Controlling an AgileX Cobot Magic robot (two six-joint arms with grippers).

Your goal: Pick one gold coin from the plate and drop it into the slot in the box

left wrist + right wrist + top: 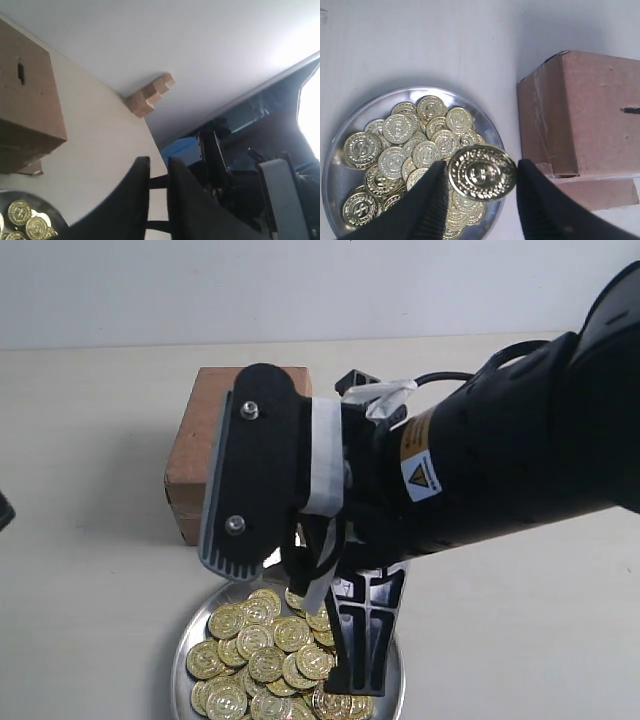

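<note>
The round silver plate (335, 165) holds a heap of several gold coins (400, 130). My right gripper (481, 175) hangs well above the plate's side nearest the box, shut on one gold coin (481, 172) held by its edges and lifted off the heap. In the exterior view its fingers (362, 640) point down over the plate (185, 660). The brown cardboard box (580, 110) stands beside the plate, its dark slot (630, 108) in the top face. My left gripper (158, 167) is slightly open with nothing in it, off to the side of the box (25, 100).
A small stack of wooden blocks (150, 95) lies at the table's far edge. The right arm (500, 460) covers much of the box (200, 440) in the exterior view. Pale tabletop surrounds plate and box.
</note>
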